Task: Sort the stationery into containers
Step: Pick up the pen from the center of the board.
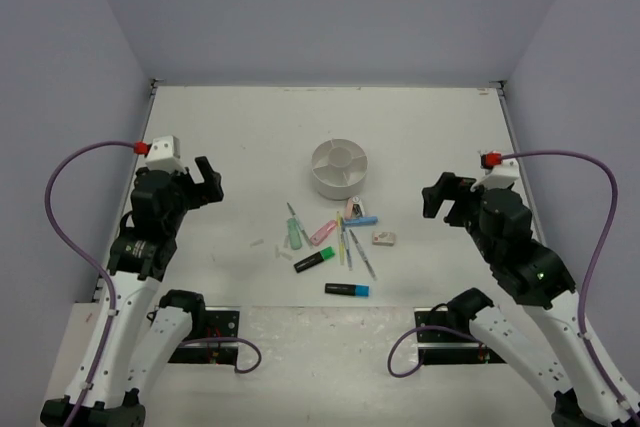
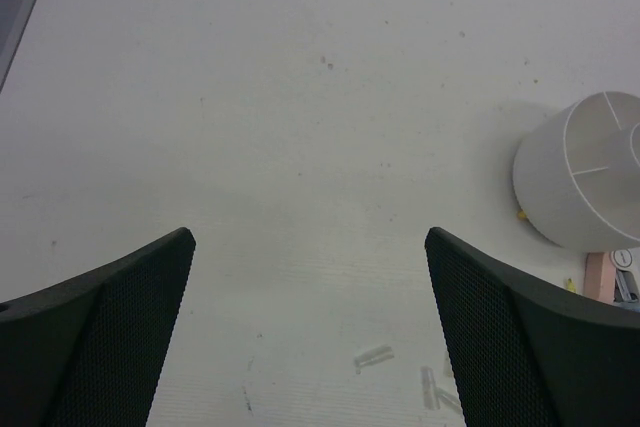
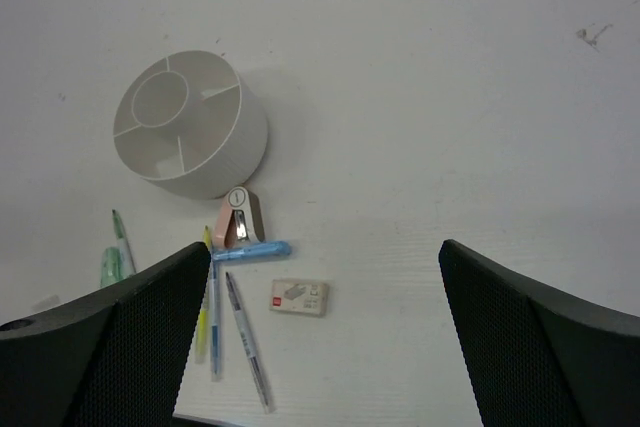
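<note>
Nothing is sorted yet: the compartments of the organiser look empty, and all the stationery lies on the table just near of it. The blue highlighter, nearest to the arms, has its long axis left to right, with the blue end to the right. The green highlighter lies slanted, and the thin pens run roughly near to far. Your left gripper and right gripper are spread wide, holding nothing
</note>
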